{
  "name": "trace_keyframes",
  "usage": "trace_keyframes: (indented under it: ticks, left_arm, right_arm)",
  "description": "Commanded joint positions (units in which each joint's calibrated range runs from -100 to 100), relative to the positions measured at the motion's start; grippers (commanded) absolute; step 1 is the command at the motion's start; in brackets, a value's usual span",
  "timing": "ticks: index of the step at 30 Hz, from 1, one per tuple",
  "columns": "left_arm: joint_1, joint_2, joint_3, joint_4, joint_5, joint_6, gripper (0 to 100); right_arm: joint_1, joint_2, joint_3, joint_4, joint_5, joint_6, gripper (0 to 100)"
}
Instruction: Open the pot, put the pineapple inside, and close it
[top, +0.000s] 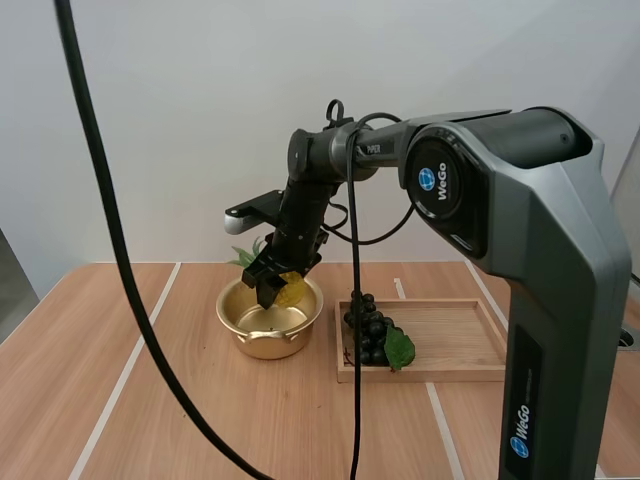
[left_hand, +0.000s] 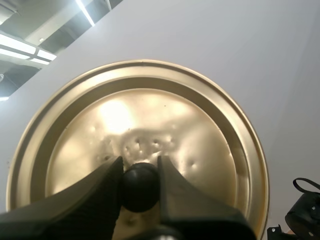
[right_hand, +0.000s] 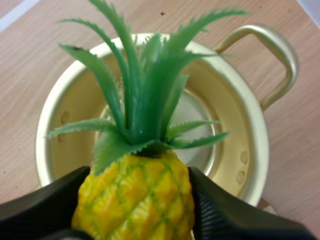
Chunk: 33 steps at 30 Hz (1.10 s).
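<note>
the pineapple (right_hand: 135, 195), long axis across the fingers and crown pointing out to their side over the open pot (right_hand: 252, 135), is pinched in the right gripper (top: 272, 288); the left gripper (left_hand: 140, 167) clamps the lid (left_hand: 150, 115) by its knob (left_hand: 140, 187).

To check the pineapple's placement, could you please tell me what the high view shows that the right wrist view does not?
The high view adds the wooden tray holding the grapes, beside the pot. The right wrist view adds the rivets in the pot's wall and the ribbed fingers against the pineapple's sides. Both share the right gripper pinching the pineapple over the open pot on the table.
</note>
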Motion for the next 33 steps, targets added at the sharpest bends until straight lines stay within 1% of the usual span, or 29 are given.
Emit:
trace_keyframes:
  ticks: [1, 23, 33]
  left_arm:
    - [0.05, -0.4, -0.2, 1.5, 1.7, -0.4, 0]
    - [0.05, -0.4, -0.2, 1.8, 5.3, -0.4, 0]
    - [0.05, -0.4, -0.2, 1.8, 6.5, -0.4, 0]
  right_arm:
    - [0.0, 0.9, -0.5, 0.2, 0.5, -0.6, 0]
    - [0.0, 8.3, -0.1, 0.2, -0.2, -0.6, 0]
    - [0.0, 8.4, 1.8, 0.2, -6.3, -0.6, 0]
